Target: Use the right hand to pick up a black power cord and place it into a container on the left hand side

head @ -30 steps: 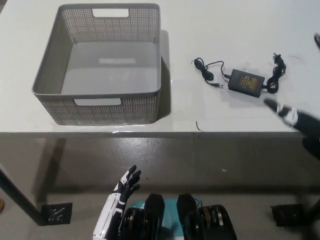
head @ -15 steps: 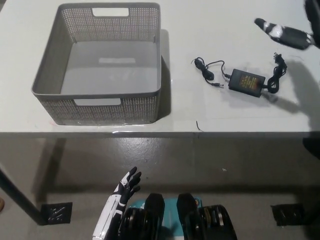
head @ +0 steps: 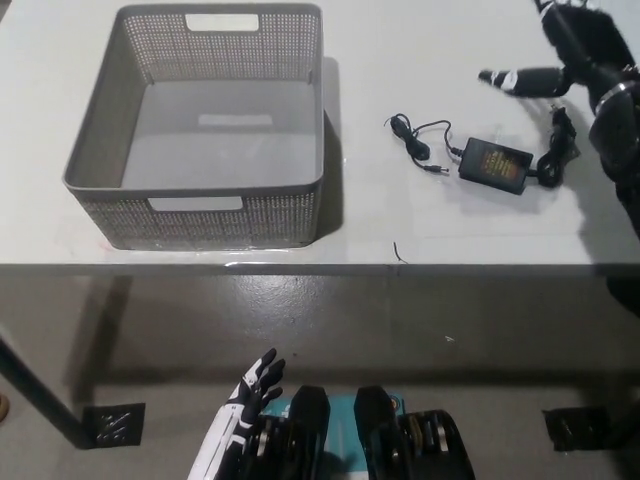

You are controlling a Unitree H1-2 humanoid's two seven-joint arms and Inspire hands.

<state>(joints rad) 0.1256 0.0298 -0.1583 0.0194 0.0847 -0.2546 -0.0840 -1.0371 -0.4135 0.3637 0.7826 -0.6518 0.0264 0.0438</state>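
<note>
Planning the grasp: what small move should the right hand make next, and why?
Probably lower the right hand toward the power cord: the hand hovers open just beyond it, touching nothing, and the basket sits empty. The left hand rests low.

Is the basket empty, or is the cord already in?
Empty: the basket shows only bare floor; the power cord lies on the table.

basket (head: 200, 180) left on table (head: 420, 220), power cord (head: 495, 160) well right of it
</note>
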